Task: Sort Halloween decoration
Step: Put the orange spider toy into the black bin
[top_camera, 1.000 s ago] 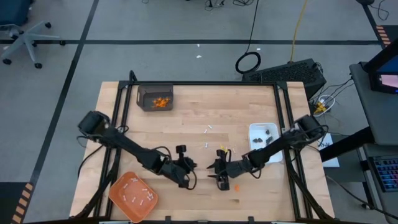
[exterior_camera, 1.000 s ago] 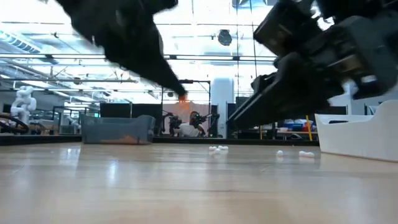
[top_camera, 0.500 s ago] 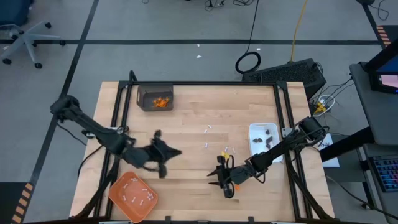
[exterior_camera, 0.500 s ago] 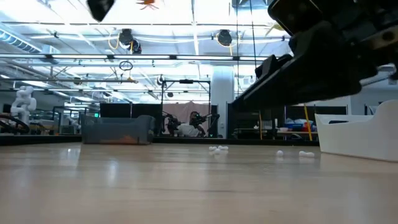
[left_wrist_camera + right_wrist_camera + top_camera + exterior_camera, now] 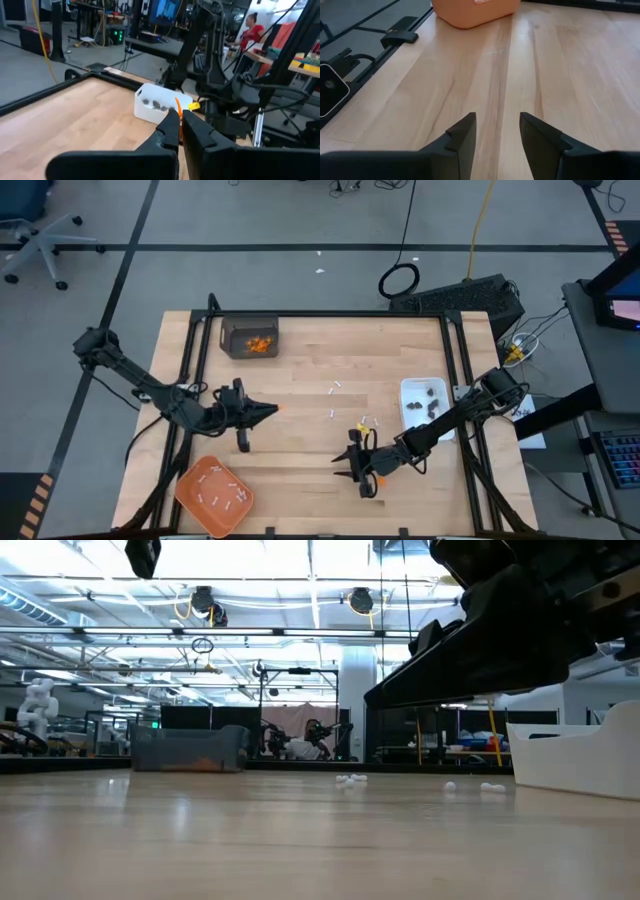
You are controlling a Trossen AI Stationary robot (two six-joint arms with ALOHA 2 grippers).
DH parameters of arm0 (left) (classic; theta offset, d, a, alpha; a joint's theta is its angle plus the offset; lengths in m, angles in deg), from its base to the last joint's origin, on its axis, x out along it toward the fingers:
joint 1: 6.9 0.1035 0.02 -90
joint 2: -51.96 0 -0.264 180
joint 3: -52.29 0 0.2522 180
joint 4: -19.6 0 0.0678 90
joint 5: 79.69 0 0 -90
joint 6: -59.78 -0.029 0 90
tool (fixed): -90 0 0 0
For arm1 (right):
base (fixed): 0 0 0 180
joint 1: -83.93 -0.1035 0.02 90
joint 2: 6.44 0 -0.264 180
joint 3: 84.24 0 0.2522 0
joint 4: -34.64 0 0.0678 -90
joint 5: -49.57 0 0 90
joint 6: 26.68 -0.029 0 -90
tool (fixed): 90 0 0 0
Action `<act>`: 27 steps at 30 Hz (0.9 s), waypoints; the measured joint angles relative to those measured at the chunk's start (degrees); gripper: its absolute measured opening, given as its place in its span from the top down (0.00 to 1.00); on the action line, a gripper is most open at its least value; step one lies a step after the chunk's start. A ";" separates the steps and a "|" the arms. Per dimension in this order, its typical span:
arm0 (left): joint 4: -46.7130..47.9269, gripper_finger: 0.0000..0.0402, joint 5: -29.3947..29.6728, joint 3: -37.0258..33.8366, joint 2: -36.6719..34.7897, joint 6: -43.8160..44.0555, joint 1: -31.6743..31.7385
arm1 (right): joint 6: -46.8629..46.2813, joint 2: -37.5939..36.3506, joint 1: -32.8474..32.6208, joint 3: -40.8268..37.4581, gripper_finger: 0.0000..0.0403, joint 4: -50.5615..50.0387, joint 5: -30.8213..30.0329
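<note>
My left gripper [image 5: 272, 410] hangs above the table's left middle, pointing level toward the right, shut on a small orange bit [image 5: 177, 104]. Near the front edge at mid-table my right gripper [image 5: 357, 472] stands open low over bare wood [image 5: 497, 122], with nothing between its fingers. A few white sticks [image 5: 333, 412] lie loose on the table. More white sticks lie in the orange tray [image 5: 213, 495]. Orange bits lie in the grey bin [image 5: 250, 338], and dark bits in the white dish [image 5: 425, 402]. My left gripper pinches the orange bit between its two fingertips [image 5: 170, 122]. The bit's upper end [image 5: 176, 101] sticks out past them. The fingers lie level, pointing toward the table's right side. The bit is lifted clear of the table.
The grey bin stands at the far left, the orange tray at the near left corner, the white dish at the right edge. A black frame rail [image 5: 330, 315] borders the table. Bare wood lies between the two grippers. In the left wrist view, a person [image 5: 248, 30] stands in the room beyond.
My left gripper has risen from near my right gripper and drawn back toward the table's left, tipping from slanting down to level, with the orange bit still in its tips. My right gripper has shifted slightly toward the near edge.
</note>
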 joint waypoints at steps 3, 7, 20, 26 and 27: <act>0.53 0.98 -0.13 -0.07 0.03 0.13 0.10 | 0.49 0.00 0.01 0.00 0.66 0.23 0.01; 0.55 0.98 -1.49 -0.07 0.04 0.24 0.10 | 0.57 0.00 0.02 0.00 0.66 0.21 -0.01; 0.31 0.98 -1.85 -0.07 0.04 -19.23 0.10 | 0.59 0.00 0.02 0.00 0.66 0.15 -0.01; 0.29 0.98 -4.63 -0.07 0.04 -36.17 0.10 | 0.81 0.00 0.02 0.00 0.66 0.13 -0.01; 0.31 0.98 -5.40 -0.07 0.04 -38.10 0.10 | 0.80 0.00 0.02 0.00 0.66 0.13 -0.01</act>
